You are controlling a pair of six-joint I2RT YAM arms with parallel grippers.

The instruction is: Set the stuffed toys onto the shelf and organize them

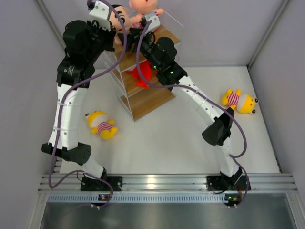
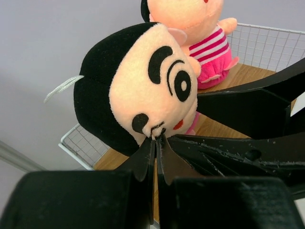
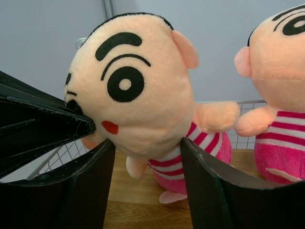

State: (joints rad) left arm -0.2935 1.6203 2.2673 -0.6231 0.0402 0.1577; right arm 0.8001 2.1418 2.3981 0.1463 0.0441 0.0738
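The shelf (image 1: 151,101) stands at the back centre. Two boy dolls are on its top board (image 3: 143,210). My left gripper (image 2: 156,137) is shut, pinching the face of the left boy doll (image 2: 138,81) near its eyebrow. My right gripper (image 3: 147,143) is open, its fingers flanking that same doll (image 3: 138,95) at chin and neck. The second boy doll (image 3: 281,71) stands just to its right. One red shark (image 1: 143,74) lies on the middle board. Two yellow figures (image 1: 101,125) (image 1: 239,101) lie on the table. The other shark is hidden.
The shelf's thin white wire frame (image 2: 262,43) rims the top board behind the dolls. Both arms crowd over the shelf top (image 1: 128,33). Grey walls close in the left, back and right sides.
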